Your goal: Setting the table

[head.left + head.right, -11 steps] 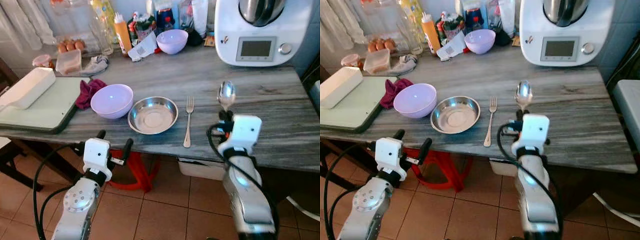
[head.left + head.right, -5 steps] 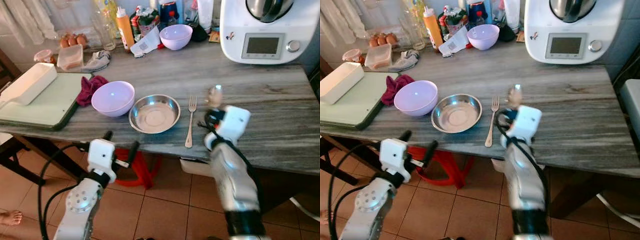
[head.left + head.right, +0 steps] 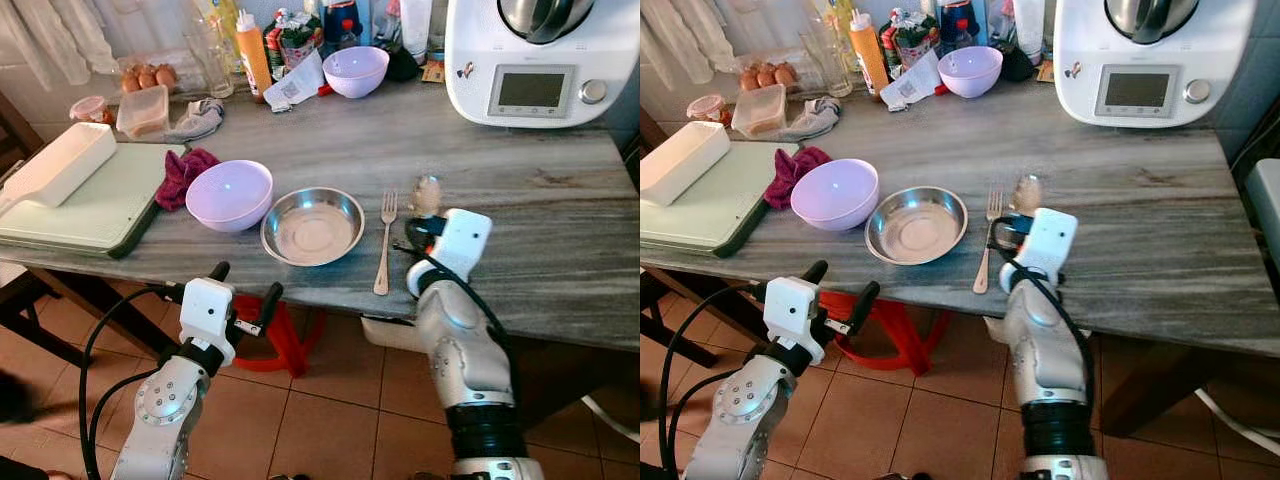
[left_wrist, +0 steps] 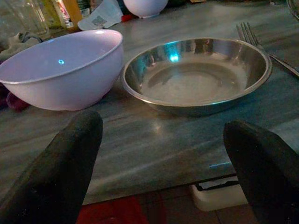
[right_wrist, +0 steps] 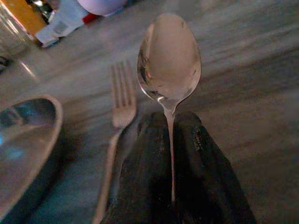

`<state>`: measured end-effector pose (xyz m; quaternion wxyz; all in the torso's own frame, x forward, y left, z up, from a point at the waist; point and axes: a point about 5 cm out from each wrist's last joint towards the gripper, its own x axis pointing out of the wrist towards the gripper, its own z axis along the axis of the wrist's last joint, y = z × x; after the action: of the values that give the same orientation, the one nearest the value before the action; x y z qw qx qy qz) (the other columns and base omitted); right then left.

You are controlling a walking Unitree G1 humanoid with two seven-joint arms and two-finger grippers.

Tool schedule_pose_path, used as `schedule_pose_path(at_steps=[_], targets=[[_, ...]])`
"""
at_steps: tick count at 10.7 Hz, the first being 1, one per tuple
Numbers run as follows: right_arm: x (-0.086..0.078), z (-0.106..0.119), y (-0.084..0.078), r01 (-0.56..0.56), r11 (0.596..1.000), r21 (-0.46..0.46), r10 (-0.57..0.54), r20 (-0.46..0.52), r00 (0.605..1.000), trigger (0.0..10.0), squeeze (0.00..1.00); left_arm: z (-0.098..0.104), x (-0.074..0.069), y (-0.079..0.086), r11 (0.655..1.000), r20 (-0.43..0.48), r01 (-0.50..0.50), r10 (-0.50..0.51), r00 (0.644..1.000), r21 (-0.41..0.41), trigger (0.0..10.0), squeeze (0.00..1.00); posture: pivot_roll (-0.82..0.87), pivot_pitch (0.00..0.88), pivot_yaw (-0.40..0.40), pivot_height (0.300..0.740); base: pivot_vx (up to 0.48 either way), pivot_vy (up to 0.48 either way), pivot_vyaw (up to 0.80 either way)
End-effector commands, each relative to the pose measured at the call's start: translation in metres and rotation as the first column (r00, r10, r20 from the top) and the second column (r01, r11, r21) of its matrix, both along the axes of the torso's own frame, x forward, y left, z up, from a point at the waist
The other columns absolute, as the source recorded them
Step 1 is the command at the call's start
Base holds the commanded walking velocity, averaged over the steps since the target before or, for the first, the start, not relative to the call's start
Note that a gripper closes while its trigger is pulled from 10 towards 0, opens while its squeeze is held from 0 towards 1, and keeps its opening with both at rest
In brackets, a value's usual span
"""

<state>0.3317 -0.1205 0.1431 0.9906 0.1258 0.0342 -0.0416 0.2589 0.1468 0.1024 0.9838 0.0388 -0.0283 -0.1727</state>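
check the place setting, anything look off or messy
Nothing is spilled or damaged. The fork lies straight beside the steel plate. The crumpled maroon cloth sits against the near purple bowl, untidy for a set table. The right gripper holds the spoon, not yet laid down.

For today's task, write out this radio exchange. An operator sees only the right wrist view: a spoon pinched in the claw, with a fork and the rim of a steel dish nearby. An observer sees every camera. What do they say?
Operator: The right claw has the spoon next to the fork. What sits beyond the steel dish, on the side away from the fork?
Observer: A lilac bowl, close beside the dish on the robot's left.
Operator: And where is the left claw?
Observer: The left claw hangs open just off the table's near edge, pointing at the bowl and the dish.
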Motion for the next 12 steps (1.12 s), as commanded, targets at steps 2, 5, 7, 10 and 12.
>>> schedule_pose_path(at_steps=[2,5,7,10,12], targets=[[-0.001,0.000,-0.001,0.012,1.000,0.001,-0.012,-0.008,1.000,10.0,0.00,-0.002,0.000,0.004,1.000,-0.012,-0.002,0.002,1.000,0.006,10.0,0.00,-0.11,0.145,0.143,0.740,0.000,0.000,0.00],[0.007,-0.004,-0.009,0.018,0.999,-0.028,-0.020,-0.060,0.998,10.0,0.00,-0.002,0.001,0.001,1.000,-0.014,0.010,-0.010,1.000,0.006,10.0,0.00,-0.11,0.146,0.149,0.740,0.000,0.000,0.00],[0.012,-0.005,-0.007,0.002,1.000,-0.028,-0.005,-0.088,0.996,10.0,0.00,-0.002,0.000,0.001,1.000,-0.013,0.017,-0.017,1.000,0.007,10.0,0.00,-0.11,0.146,0.143,0.740,0.000,0.000,0.00],[0.016,-0.010,-0.002,-0.040,0.998,-0.047,0.032,-0.146,0.989,10.0,0.00,0.002,-0.003,-0.006,0.994,0.007,0.101,-0.100,0.995,-0.046,10.0,0.00,-0.11,0.141,0.135,0.740,0.000,0.000,0.00],[0.014,-0.016,-0.004,-0.040,0.998,-0.053,0.030,-0.176,0.984,10.0,0.00,0.006,-0.007,-0.012,0.980,0.027,0.184,-0.183,0.983,-0.072,10.0,0.00,-0.11,0.139,0.134,0.740,0.000,0.000,0.00]])
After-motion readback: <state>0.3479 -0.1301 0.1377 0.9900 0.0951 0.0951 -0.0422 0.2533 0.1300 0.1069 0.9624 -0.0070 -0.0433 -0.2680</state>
